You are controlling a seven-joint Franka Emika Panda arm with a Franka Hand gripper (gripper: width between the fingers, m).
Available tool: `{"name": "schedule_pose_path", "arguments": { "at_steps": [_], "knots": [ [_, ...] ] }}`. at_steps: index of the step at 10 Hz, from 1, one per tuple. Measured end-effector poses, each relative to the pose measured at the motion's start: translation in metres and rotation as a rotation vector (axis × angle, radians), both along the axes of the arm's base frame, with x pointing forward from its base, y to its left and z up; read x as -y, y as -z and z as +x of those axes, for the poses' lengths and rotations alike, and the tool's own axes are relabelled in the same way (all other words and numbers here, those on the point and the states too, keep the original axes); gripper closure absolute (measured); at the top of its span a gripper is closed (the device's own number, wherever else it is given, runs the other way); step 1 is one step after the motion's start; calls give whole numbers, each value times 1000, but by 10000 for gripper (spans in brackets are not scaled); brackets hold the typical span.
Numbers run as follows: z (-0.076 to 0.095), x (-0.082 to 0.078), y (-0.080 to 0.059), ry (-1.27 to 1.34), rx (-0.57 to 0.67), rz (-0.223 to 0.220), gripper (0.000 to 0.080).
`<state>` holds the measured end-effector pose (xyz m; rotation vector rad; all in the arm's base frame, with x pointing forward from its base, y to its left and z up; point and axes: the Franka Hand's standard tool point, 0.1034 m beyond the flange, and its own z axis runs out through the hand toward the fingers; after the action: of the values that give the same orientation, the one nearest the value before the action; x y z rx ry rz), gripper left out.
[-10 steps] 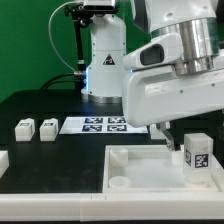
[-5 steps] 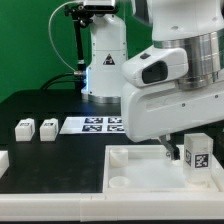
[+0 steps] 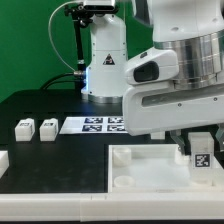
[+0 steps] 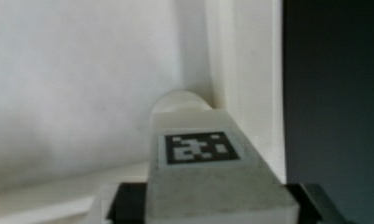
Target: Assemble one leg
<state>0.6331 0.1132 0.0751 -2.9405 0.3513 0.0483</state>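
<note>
**One leg clamped, right up against the tray's wall**

Broadest of all, the black table (image 3: 60, 150) spreads under everything. Over it looms the white Panda arm (image 3: 170, 95), filling the exterior view's right. Beneath the arm is the big white tray (image 3: 140, 165) with its raised rim, and one round socket (image 3: 119, 183) shows in the near corner at the exterior view's left. Further back, the marker board (image 3: 95, 124) lies flat on the table, apart from the tray.

Now the action: the gripper (image 3: 199, 142) is clenched on the leg (image 3: 201, 156). It's upright, tag facing out, over the tray's side at the exterior view's right. The wrist view backs that up: fingers (image 4: 123, 204) press both flanks of the leg, close beside the tray's wall (image 4: 246, 60). Does it touch the tray floor? Yes.

Smallest last: two spare legs, one (image 3: 22, 128) beside the other (image 3: 46, 128), lie on the table well apart from the tray.
</note>
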Motion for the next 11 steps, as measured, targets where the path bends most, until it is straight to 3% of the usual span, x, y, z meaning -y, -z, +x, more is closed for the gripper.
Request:
{"name": "schedule_pose_path", "arguments": {
  "at_steps": [2, 3, 6, 9, 10, 11],
  "knots": [
    [2, 0, 2, 175, 8, 1, 507],
    [1, 1, 2, 385, 2, 5, 507],
    [-1, -4, 4, 950, -103, 74, 506],
    [0, -8, 4, 1197, -174, 113, 505],
    [0, -8, 4, 1141, -161, 112, 437],
    [0, -8, 4, 1140, -161, 112, 243]
  ]
}}
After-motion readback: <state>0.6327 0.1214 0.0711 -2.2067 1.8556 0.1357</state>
